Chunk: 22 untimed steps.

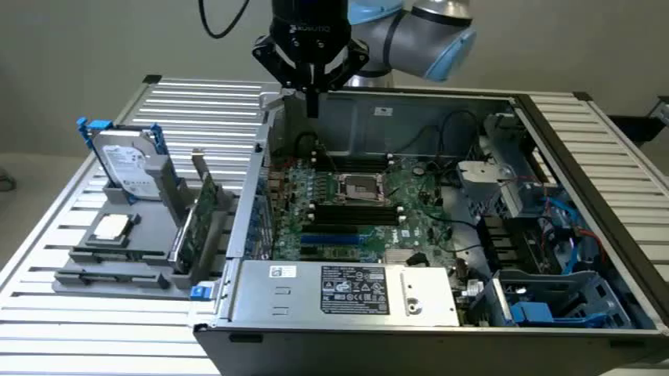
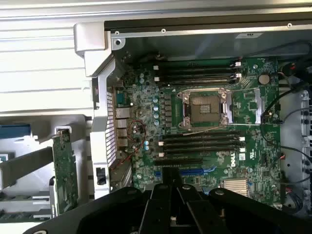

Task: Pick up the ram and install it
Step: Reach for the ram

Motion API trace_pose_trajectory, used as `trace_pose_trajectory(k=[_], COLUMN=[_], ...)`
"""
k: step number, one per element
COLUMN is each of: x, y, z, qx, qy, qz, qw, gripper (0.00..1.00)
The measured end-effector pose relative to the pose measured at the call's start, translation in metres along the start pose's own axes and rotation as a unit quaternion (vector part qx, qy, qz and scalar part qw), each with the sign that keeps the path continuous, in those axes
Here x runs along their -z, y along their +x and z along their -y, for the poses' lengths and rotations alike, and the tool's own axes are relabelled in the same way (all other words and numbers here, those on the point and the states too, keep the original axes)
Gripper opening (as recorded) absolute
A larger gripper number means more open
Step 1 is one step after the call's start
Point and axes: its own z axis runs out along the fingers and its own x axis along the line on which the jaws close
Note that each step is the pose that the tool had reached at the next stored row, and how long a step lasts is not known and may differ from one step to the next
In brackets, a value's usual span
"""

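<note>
Claw — shut and empty — above the motherboard (image 1: 418, 211).

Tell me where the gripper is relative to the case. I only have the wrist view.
Observer: The gripper hangs above the open case, seen against its far corner at the exterior view's left.
Operator: Holding anything?
Observer: Nothing; the thin dark shape is its own closed fingertips.
Operator: What's outside the case?
Observer: On the grey tray, beside the expansion card, a hard drive stands upright and a silver processor chip lies flat.
</note>
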Motion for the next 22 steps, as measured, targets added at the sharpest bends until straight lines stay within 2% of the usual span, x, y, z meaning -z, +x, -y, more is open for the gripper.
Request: trace_pose_trajectory(k=[8, 22], x=[0.0, -0.0035], y=[0.0, 0.063], z=[0.0001, 0.0046], qx=[0.0, 0.0], qy=[0.0, 0.0001], qz=[0.0001, -0.0009], qw=[1.0, 1.0], gripper=[0.11, 0.11])
